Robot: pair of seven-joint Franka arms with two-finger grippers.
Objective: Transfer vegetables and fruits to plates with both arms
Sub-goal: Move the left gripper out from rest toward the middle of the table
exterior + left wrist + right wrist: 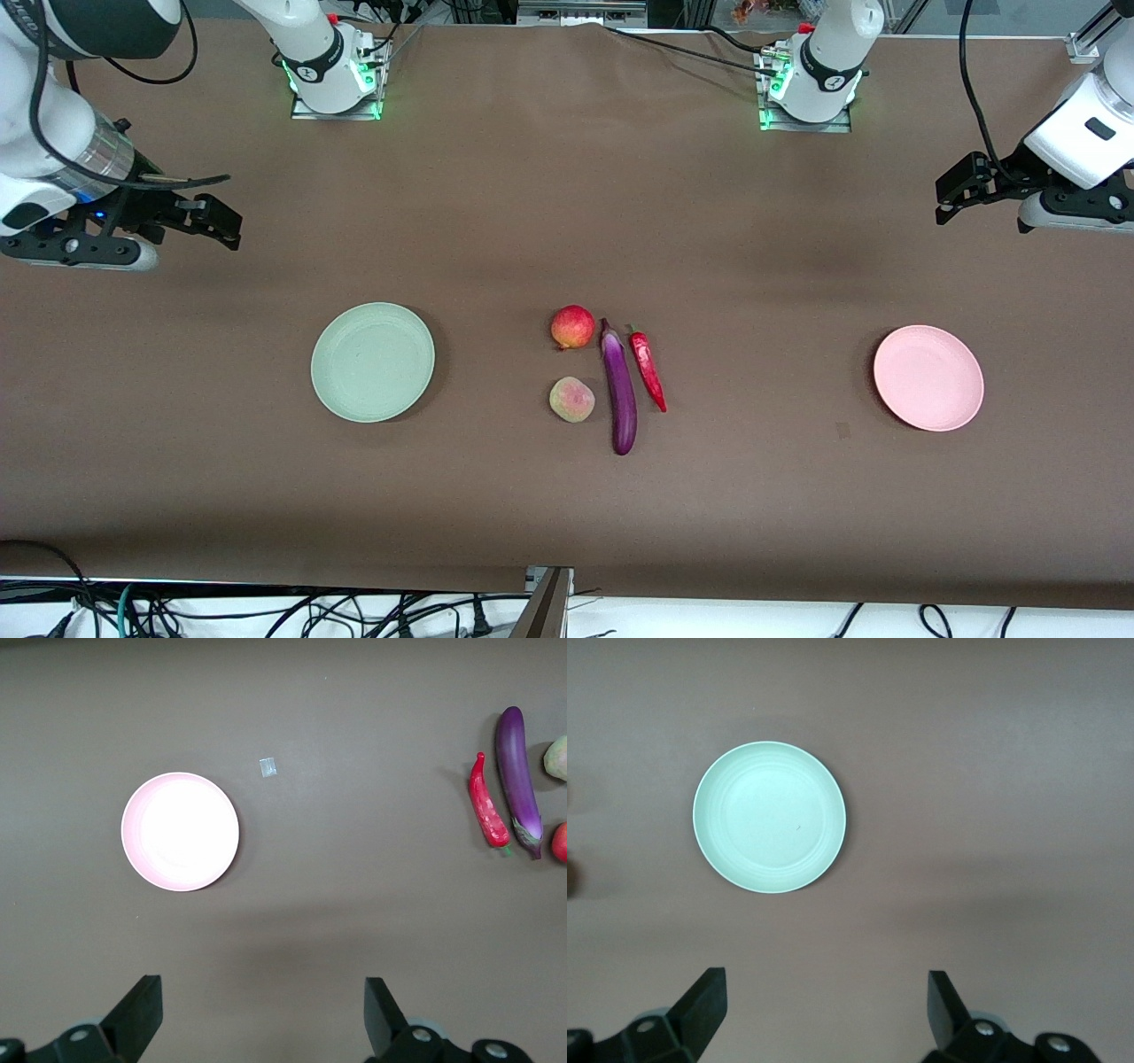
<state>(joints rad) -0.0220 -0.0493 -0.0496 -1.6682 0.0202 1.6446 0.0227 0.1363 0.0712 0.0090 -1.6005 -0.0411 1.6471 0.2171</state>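
You are at the start: both plates, green plate (pixel 372 374) at centre-left and pink plate (pixel 928 377) at centre-right, lie bare, the red fruit (pixel 573 327), peach (pixel 571 400), eggplant (pixel 619 390) and chili (pixel 648 370) cluster mid-frame, and the left gripper (pixel 952 193) at upper right and right gripper (pixel 221 225) at upper left hang wide and empty, so next bring each down over a piece.

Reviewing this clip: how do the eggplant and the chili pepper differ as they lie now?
The eggplant is purple, longer and thicker; the chili pepper is red, shorter and thinner. The eggplant reaches nearer the front camera; the chili lies toward the left arm's end. Both lie lengthwise side by side on the table, on neither plate.
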